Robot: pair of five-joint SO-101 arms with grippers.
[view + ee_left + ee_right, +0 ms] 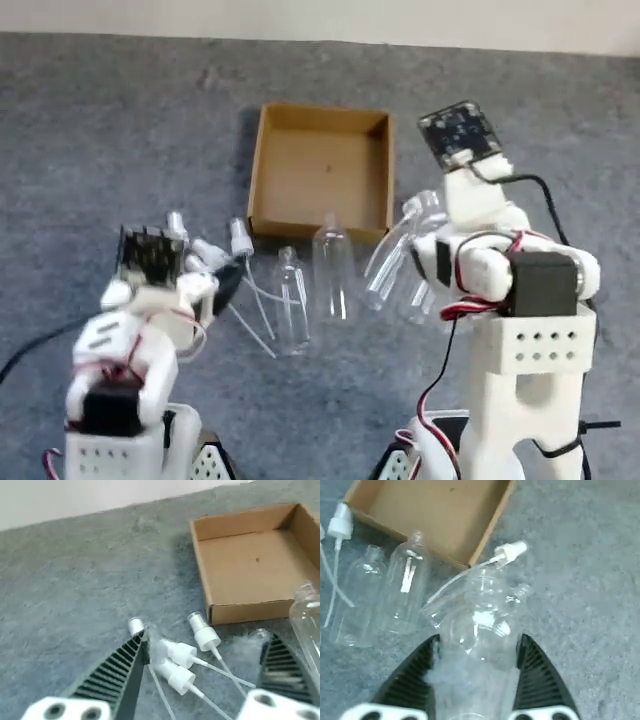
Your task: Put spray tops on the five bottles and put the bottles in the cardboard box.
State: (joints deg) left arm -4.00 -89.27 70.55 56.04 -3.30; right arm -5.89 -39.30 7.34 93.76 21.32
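High view: the cardboard box (320,170) sits at 12 o'clock on the table (110,120). Two open bottles (333,265) lie at its 6 o'clock. Loose spray tops (205,250) lie at its 8 o'clock beside the left gripper (222,278). The right gripper (412,258) is at 4 o'clock among the clustered bottles (385,270).

Left wrist view: the left gripper (207,640) is spread wide and holds nothing. It is over the spray tops (180,652), near the box (250,610).

Right wrist view: the right gripper (479,640) grips one of the clustered bottles (480,620). One spray top (511,551) rests by a neck, its tube outside the bottle.
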